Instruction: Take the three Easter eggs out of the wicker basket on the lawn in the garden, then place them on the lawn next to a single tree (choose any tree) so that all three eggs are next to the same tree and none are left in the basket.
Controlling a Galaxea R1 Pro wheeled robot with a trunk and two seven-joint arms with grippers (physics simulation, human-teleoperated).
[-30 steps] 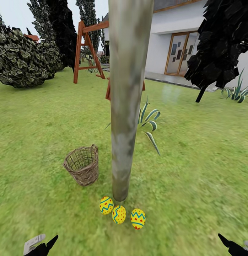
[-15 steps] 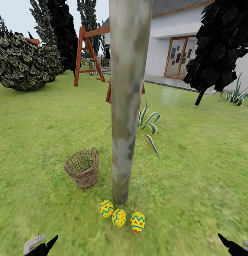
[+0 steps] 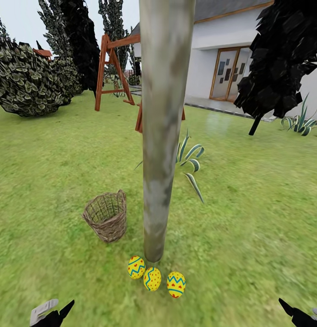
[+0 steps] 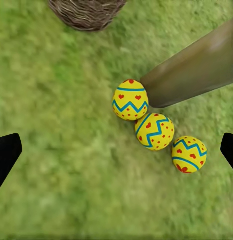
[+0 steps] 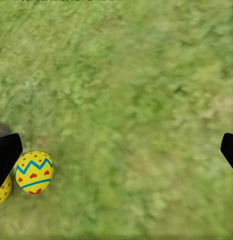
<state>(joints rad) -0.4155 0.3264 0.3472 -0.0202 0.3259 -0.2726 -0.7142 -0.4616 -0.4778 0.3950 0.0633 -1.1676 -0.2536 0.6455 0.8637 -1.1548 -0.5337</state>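
Nearest the robot in the head view, the left pincer (image 3: 53,314) sits at about 7 o'clock and the right pincer (image 3: 300,314) at about 5 o'clock, both low over the lawn (image 3: 249,227). In each wrist view the dark fingertips stand far apart at the picture's edges, so both pincers are spread wide and hold nothing. Ahead of them, between the two but closer to the left pincer, the three Easter eggs (image 3: 152,278) lie in a short row on the grass at the foot of the tree (image 3: 164,136); the left and middle eggs seem to touch and the right one lies just beside them. Beyond the eggs, at about 11 o'clock from them and just beside the trunk, the wicker basket (image 3: 105,216) stands upright. A striped-leaf plant (image 3: 190,159) grows behind the trunk. Farther back are a red wooden swing frame (image 3: 114,68), a round bush (image 3: 27,79) and a white house (image 3: 235,50).
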